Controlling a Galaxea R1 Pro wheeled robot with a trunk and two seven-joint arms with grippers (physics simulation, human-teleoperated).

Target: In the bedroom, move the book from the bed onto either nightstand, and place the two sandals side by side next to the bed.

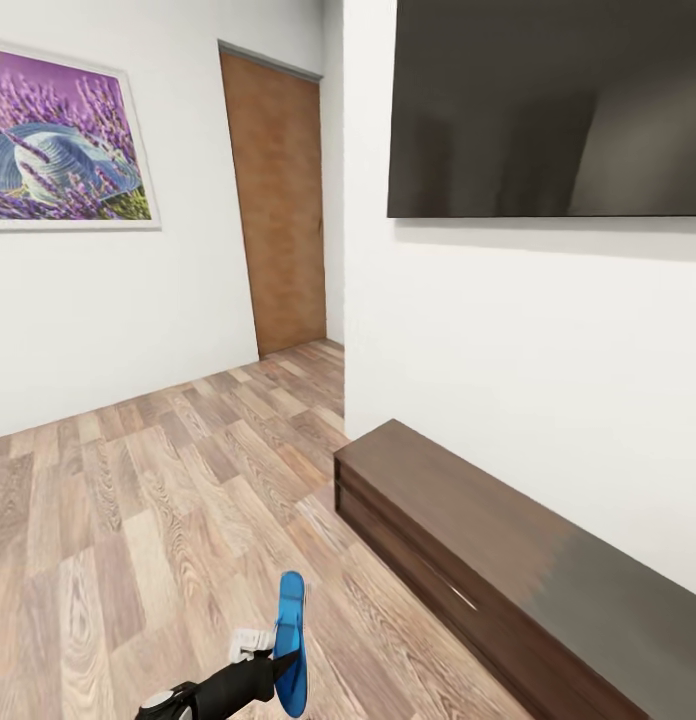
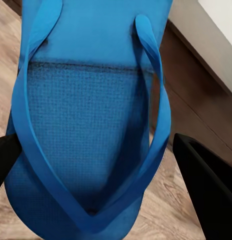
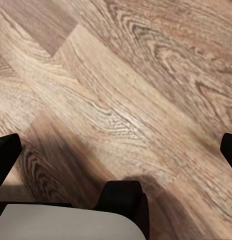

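Bare light brown wood-plank floor point(image 1: 138, 520) stretches from nine to twelve o'clock beside the long dark brown wall cabinet point(image 1: 458, 530), while the left gripper point(image 1: 273, 668), arm low, pinches a flat bright blue sandal point(image 1: 290, 640) upright on edge; the right gripper point(image 3: 116, 150) hangs spread.

The sandal point(image 2: 86, 125) looks like matt blue rubbery foam, its footbed finely textured and its straps smooth. The floor point(image 1: 138, 520) is grained wood plank, the long wall cabinet point(image 1: 468, 530) smooth dark wood with a slight sheen.

sandal point(image 2: 86, 125): heel and toe cut off by frame | left tool point(image 1: 273, 665): fingertips visible on either side of sandal
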